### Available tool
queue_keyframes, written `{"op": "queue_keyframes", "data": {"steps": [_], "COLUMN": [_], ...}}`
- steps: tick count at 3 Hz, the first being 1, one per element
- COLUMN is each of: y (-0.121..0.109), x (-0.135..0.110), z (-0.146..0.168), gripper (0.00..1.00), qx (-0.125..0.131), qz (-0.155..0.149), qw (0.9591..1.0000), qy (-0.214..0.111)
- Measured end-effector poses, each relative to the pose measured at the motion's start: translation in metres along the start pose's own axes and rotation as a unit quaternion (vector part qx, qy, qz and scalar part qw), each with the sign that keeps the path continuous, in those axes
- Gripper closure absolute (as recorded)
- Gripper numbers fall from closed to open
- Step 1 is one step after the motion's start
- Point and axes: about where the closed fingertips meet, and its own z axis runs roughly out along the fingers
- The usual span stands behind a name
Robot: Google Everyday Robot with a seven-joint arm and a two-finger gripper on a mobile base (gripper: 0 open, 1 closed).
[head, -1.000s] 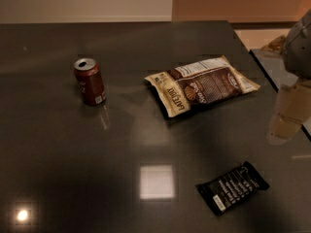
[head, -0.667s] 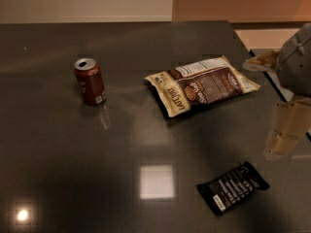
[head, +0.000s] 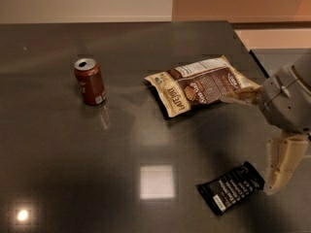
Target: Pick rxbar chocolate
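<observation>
The small flat black rxbar chocolate wrapper [head: 232, 187] lies face up on the dark glossy table [head: 73, 169], free on all sides and so open to a grasp from above. The beige two-finger gripper [head: 247, 145] hangs just right of and above the bar, jaws spread wide and empty. One finger [head: 281, 164] points down beside the bar's right end, probably lining up to straddle it. The tan-and-brown snack bag [head: 201, 85] lies beyond the bar, the red soda can [head: 90, 81] far to its left. The bar's white text rows are not legible.

The right edge crops the gripper [head: 247, 145].
</observation>
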Motion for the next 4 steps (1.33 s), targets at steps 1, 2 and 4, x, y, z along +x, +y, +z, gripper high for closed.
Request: {"op": "queue_keyframes", "data": {"steps": [1, 2, 4], "y": [0.017, 0.034, 0.057], "x": [0.006, 0.008, 0.016], "z": [0.018, 0.034, 0.060], "gripper": [0.00, 0.00, 0.00], "qx": [-0.024, -0.038, -0.065], "qz": [-0.042, -0.085, -0.125], "qw": [0.9988, 0.9957, 0.9899], "qy": [0.001, 0.005, 0.018]}}
